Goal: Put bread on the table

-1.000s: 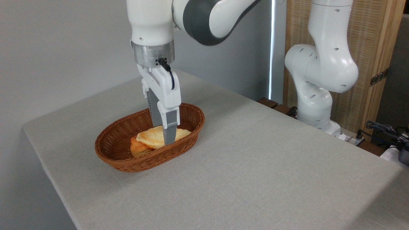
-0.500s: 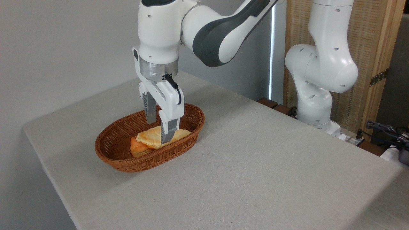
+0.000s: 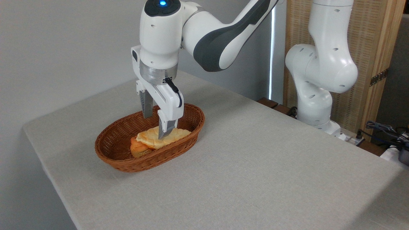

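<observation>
Wicker basket (image 3: 119, 145) as reference: bread (image 3: 163, 137) at right-front, long axis along basket; tool (image 3: 155, 124) directly above, spread wide, holding nothing, near finger (image 3: 164, 127) overlapping bread

A glossy white arm (image 3: 204, 28) with dark grey joint panels is being shown; a blue light is glowing on top, a silver ring and black cable are being carried above the white, grey-fingered gripper (image 3: 155, 126).
</observation>
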### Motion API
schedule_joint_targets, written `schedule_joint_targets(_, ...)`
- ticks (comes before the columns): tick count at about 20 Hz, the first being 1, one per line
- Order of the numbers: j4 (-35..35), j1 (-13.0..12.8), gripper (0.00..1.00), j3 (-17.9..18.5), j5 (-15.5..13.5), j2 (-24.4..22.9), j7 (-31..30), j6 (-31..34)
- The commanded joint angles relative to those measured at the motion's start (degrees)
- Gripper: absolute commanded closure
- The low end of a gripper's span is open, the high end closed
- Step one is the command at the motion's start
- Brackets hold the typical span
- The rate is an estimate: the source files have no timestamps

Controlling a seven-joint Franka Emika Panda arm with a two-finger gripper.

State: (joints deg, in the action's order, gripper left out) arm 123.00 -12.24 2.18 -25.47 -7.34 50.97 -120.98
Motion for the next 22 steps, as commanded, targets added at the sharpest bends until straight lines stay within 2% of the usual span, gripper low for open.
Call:
schedule_joint_targets(1, 1.01, -0.68, 0.0, 0.54, -0.81, -0.48, 0.8, -1.36)
schedule_joint_targets(5, 1.27, -0.51, 0.0, 0.81, -0.72, -0.48, 0.89, -1.27)
schedule_joint_targets(9, 1.01, -0.51, 0.0, 0.54, 0.69, 1.36, 0.62, -1.54)
schedule_joint_targets(14, 1.19, -0.51, 0.0, 0.63, 0.95, 0.83, 0.8, -1.71)
schedule_joint_targets(16, 1.45, -0.77, 0.11, 0.37, 5.5, 1.19, 0.19, -1.71)
schedule_joint_targets(17, 1.54, -0.86, 0.26, 0.37, 6.74, 1.27, 0.19, -1.71)
schedule_joint_targets(19, 1.54, -0.86, 0.49, 0.1, 7.01, 1.28, 0.36, -1.71)
schedule_joint_targets(22, 1.54, -0.86, 0.72, 0.1, 7.01, 1.28, 0.45, -1.71)
